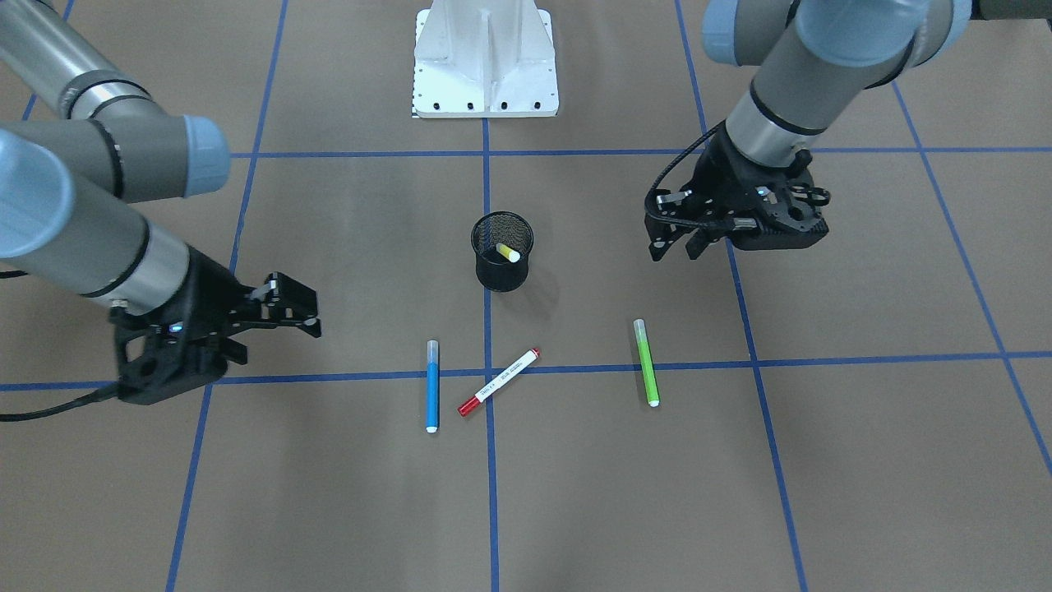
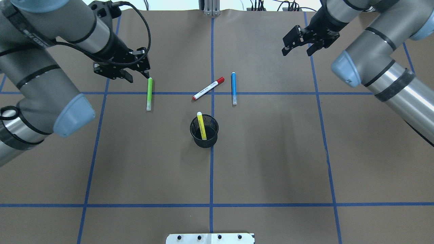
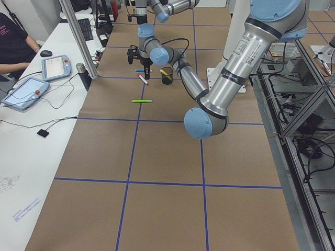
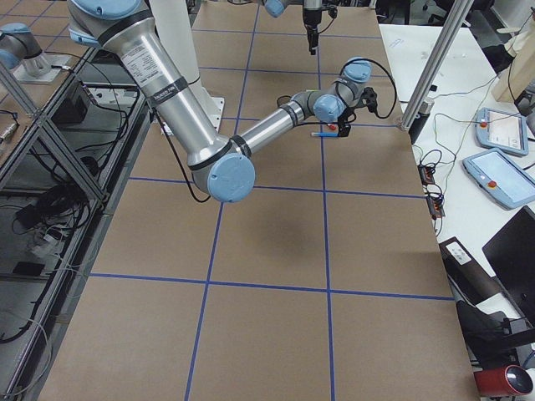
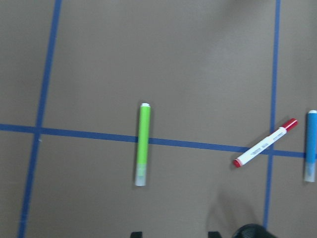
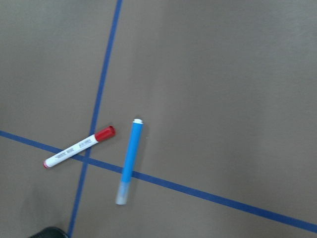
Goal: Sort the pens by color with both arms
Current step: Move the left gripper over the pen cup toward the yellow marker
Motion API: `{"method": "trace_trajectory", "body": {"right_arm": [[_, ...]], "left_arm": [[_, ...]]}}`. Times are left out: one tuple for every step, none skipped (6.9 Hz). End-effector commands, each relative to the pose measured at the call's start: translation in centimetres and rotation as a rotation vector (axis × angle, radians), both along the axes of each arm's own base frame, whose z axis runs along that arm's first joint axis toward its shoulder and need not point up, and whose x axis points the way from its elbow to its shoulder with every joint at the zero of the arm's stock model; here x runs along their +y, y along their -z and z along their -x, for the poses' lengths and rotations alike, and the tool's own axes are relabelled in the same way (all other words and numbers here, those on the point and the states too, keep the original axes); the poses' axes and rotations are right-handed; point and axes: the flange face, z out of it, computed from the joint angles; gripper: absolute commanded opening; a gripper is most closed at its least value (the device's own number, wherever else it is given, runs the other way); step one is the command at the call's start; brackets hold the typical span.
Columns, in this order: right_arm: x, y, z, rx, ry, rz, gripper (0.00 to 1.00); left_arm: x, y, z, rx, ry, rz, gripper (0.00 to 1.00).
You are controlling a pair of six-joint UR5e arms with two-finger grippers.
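Three pens lie on the brown table: a green one (image 2: pixel 149 94), a white one with a red cap (image 2: pixel 208 88) and a blue one (image 2: pixel 233 88). A yellow pen (image 2: pixel 201 126) stands tilted inside the black mesh cup (image 2: pixel 204 138). My left gripper (image 2: pixel 139 77) hovers open and empty just beyond the green pen's far end; the left wrist view shows that pen (image 5: pixel 143 144) ahead of the fingertips (image 5: pixel 136 234). My right gripper (image 2: pixel 297 51) is open and empty, off to the right of the blue pen (image 6: pixel 129 161) and well apart from it.
The white metal robot base (image 1: pixel 485 66) stands at the table's near edge. Blue tape lines (image 2: pixel 212 169) divide the table into squares. In the left side view a bench with tablets (image 3: pixel 26 91) and a seated person (image 3: pixel 13 39) runs along the left edge.
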Motion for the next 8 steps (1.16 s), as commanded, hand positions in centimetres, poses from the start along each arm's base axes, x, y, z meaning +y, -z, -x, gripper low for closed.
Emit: {"method": "trace_trajectory", "body": {"right_arm": [[-0.9,-4.6,-5.4,0.038,-0.04,0.0,0.99],[-1.5,-6.6,-7.8,0.087,-0.07,0.005,0.99],[-2.3,-9.4,-12.3,0.153,-0.082,-0.019,0.99],[-2.8,-12.8,-18.2,0.216,-0.063,-0.046,0.99],[-3.5,-13.7,-22.6,0.334,-0.066,-0.069,0.99],[-3.7,-15.6,-26.5,0.394,-0.06,-0.08,0.99],[-3.6,-17.5,-30.2,0.407,-0.059,-0.086,0.99],[-3.5,-18.9,-32.4,0.42,-0.034,-0.085,0.99]], "left_arm": [[2.0,3.2,-5.9,0.005,0.059,0.049,0.54],[2.4,3.7,-7.7,0.004,0.054,0.073,0.54],[2.5,4.2,-8.8,0.001,0.072,0.069,0.54],[2.4,4.6,-10.9,-0.006,0.081,0.067,0.54],[2.7,4.7,-12.6,-0.003,0.083,0.084,0.54],[3.3,4.5,-14.0,-0.008,0.092,0.064,0.54],[3.7,4.3,-14.8,-0.007,0.098,0.075,0.54],[4.3,4.2,-15.4,-0.006,0.093,0.085,0.54]]}}
